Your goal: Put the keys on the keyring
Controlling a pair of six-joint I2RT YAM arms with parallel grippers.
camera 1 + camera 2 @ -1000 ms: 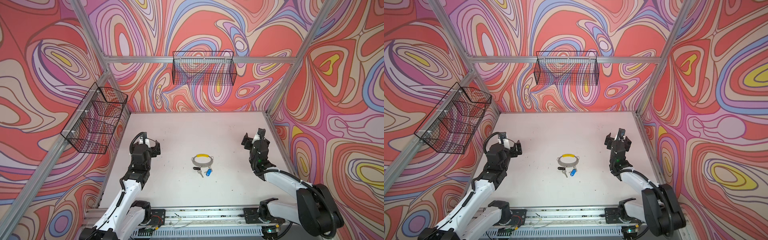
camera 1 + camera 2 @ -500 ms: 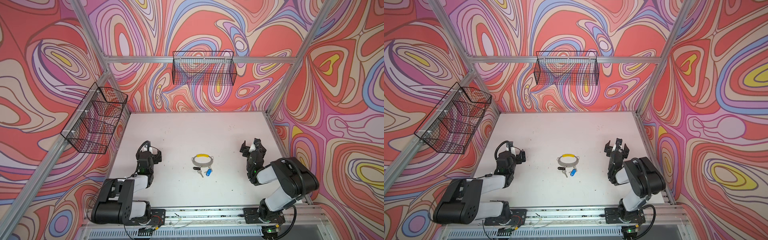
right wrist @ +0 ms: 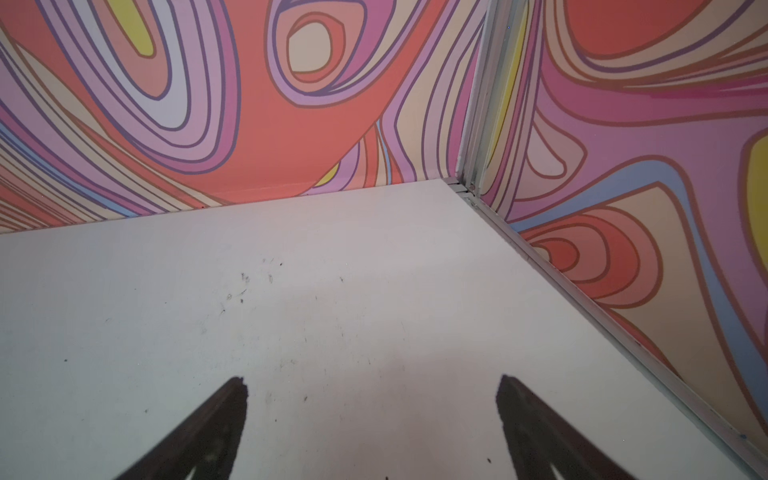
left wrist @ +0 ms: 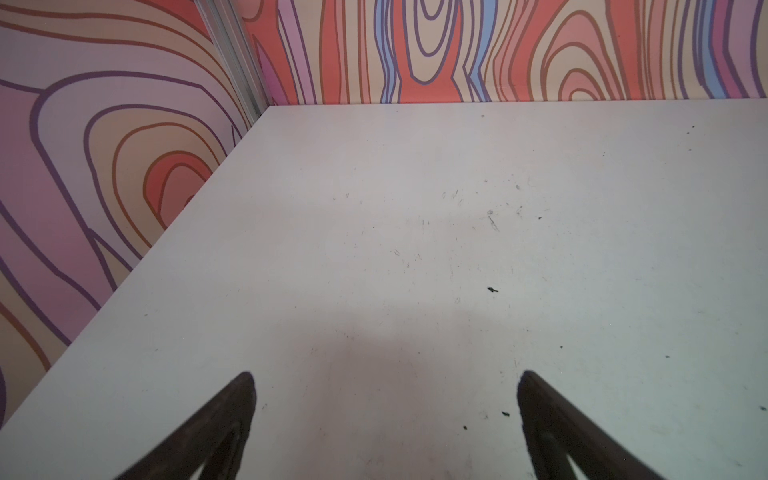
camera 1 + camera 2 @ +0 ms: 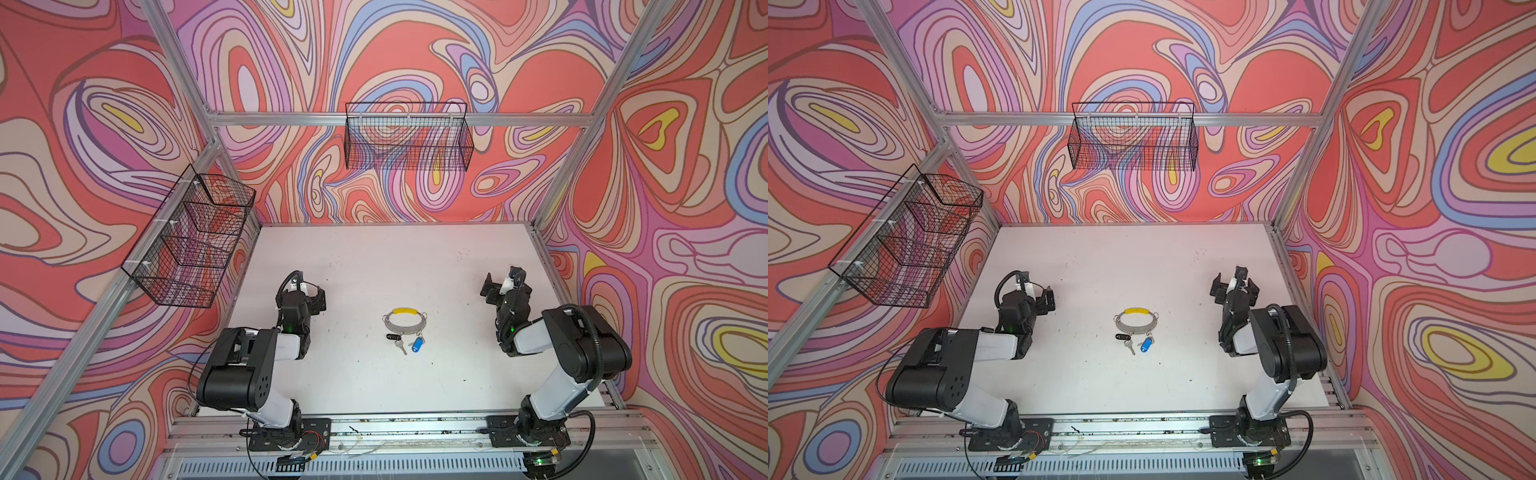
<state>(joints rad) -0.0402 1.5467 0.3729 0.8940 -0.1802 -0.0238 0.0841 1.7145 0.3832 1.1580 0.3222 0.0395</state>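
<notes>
Your left arm is sitting folded low on the left side of the tabletop. Its jaws are standing wide apart and gripping nothing. In the left wrist view the two dark fingertips are framing only bare, scuffed white surface.

Your right arm is mirroring that on the right. Its jaws are also spread wide and empty, with its fingertips pointing toward the far right corner of the enclosure.

Between the arms and well apart from both, the keyring is lying flat in the middle of the tabletop, showing in both top views. Its yellow sleeve is facing the back wall.

The keys are lying right at the ring's near rim. The black tag is sitting on the left and the blue tag on the right, with the silver blades between them. From this height I'm not able to tell whether they are hooked onto the rim's small loops or only resting against it.

Two black wire baskets are hanging above the tabletop, one on the back wall and one on the left wall.
</notes>
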